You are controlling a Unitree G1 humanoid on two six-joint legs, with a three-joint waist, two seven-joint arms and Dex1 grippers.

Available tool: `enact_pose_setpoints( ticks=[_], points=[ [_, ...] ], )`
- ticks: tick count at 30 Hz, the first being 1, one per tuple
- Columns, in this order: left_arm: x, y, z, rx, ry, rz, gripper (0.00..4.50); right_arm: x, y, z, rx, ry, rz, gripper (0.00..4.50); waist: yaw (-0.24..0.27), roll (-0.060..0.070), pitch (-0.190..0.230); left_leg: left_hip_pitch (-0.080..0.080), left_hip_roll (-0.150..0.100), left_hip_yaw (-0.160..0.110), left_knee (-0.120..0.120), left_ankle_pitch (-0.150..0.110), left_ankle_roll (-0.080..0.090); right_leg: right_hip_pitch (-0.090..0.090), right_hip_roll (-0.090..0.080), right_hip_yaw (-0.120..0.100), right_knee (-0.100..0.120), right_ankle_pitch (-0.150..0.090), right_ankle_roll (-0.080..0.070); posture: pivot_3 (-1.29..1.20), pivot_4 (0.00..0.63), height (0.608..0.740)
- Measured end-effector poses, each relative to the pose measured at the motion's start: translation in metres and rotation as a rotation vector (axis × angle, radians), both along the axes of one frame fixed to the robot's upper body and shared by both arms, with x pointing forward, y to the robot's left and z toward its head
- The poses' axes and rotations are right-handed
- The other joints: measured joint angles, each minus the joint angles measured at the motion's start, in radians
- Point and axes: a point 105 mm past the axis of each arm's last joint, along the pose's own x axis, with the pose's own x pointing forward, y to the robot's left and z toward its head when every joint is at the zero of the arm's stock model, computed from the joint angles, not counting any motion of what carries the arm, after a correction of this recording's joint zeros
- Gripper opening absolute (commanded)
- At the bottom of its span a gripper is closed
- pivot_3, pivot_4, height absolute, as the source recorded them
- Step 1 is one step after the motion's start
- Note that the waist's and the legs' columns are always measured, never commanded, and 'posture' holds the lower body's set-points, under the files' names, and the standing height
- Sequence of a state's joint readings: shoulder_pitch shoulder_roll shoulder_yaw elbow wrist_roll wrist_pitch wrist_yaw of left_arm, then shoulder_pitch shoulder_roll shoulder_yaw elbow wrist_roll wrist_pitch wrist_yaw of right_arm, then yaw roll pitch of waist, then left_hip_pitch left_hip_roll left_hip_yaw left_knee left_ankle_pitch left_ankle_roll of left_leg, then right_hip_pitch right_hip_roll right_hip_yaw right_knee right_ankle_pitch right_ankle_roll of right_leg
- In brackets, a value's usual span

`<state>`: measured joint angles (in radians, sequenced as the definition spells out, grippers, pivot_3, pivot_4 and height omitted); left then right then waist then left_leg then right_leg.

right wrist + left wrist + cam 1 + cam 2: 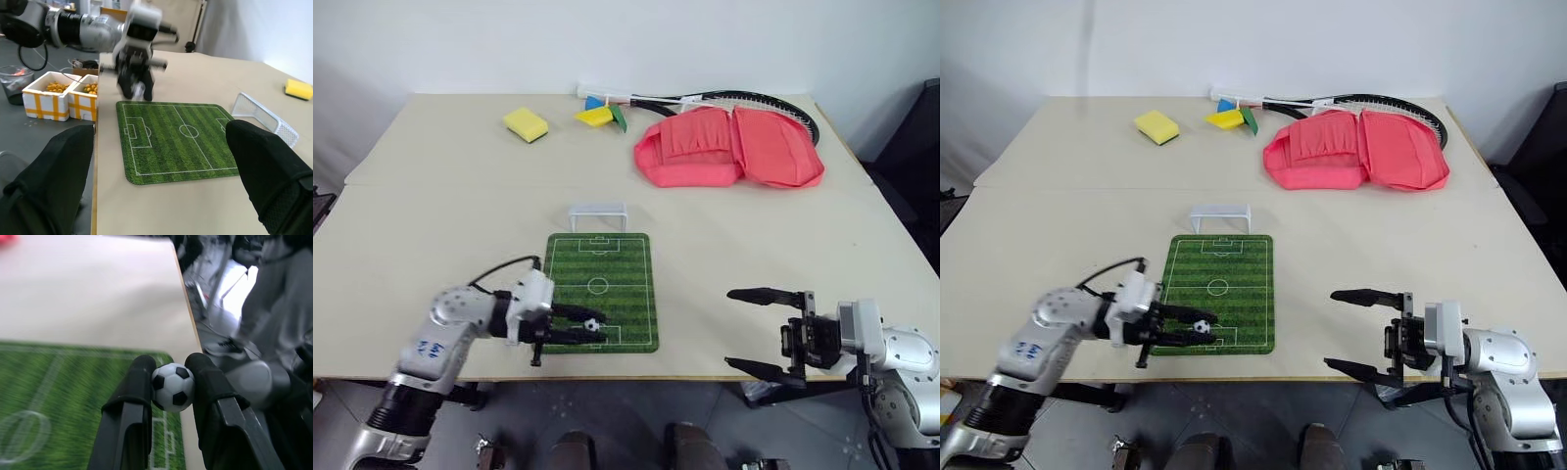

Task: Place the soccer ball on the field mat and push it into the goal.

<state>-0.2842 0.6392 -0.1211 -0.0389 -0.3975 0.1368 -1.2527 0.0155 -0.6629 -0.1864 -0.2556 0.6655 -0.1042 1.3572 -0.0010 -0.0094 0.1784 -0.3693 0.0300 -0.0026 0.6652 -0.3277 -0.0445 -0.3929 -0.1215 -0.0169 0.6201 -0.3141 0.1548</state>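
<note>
The soccer ball (173,387) sits pinched between the two black fingers (132,396) of the left gripper (579,327), right at their tips, with one finger pressed against each side of it. The ball hangs over the near end of the field mat (602,264), roughly midway across the mat's width and close to the near edge of the table (431,225). The goal (597,213) stands at the mat's far edge, touching or just beside it, well apart from the ball. The right gripper (759,331) hovers near the table's near edge, to the right of the mat, its fingers spread wide apart and holding nothing.
</note>
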Motion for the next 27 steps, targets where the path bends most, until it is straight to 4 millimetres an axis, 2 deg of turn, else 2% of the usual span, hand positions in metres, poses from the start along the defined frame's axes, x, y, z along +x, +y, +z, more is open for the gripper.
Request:
enact_pose_setpoints(
  ticks=[2, 6, 14, 24, 27],
  points=[
    [0.005, -0.003, -0.009, 0.015, -0.019, 0.020, 0.87, -0.001, 0.002, 0.003, 0.003, -0.013, -0.003, 4.50, 0.002, 0.000, 0.000, 0.000, 0.000, 0.000, 0.001, 0.000, 0.000, 0.000, 0.000, 0.000, 0.000, 0.000, 0.000, 0.00, 0.150, 0.740],
    [0.018, -0.006, -0.005, 0.010, -0.109, 0.058, 0.87, -0.004, 0.005, 0.003, 0.011, -0.005, -0.019, 4.50, 0.008, 0.000, 0.000, 0.000, 0.000, 0.000, 0.002, 0.000, 0.000, 0.001, 0.000, 0.001, 0.000, 0.000, 0.001, 0.00, 0.150, 0.740],
    [0.014, -0.001, -0.017, 0.044, -0.109, 0.044, 0.87, -0.006, 0.004, -0.001, 0.019, 0.019, -0.039, 4.50, 0.011, 0.000, 0.000, 0.000, 0.000, 0.000, 0.001, 0.000, 0.000, 0.001, 0.000, 0.001, 0.000, 0.000, 0.001, 0.00, 0.150, 0.740],
    [0.011, -0.005, -0.022, 0.070, -0.098, 0.024, 0.87, -0.015, -0.002, -0.013, 0.029, 0.012, -0.047, 4.50, 0.023, 0.000, 0.000, 0.000, 0.000, 0.000, 0.002, 0.000, 0.000, 0.001, 0.000, 0.001, 0.000, 0.000, 0.001, 0.00, 0.150, 0.740],
    [0.010, -0.008, -0.019, 0.070, -0.093, 0.024, 1.87, -0.016, -0.004, -0.017, 0.035, 0.012, -0.054, 4.50, 0.023, 0.000, 0.000, 0.000, 0.000, 0.000, 0.002, 0.000, 0.000, 0.001, 0.000, 0.001, 0.000, 0.000, 0.001, 0.00, 0.150, 0.740]
  ],
)
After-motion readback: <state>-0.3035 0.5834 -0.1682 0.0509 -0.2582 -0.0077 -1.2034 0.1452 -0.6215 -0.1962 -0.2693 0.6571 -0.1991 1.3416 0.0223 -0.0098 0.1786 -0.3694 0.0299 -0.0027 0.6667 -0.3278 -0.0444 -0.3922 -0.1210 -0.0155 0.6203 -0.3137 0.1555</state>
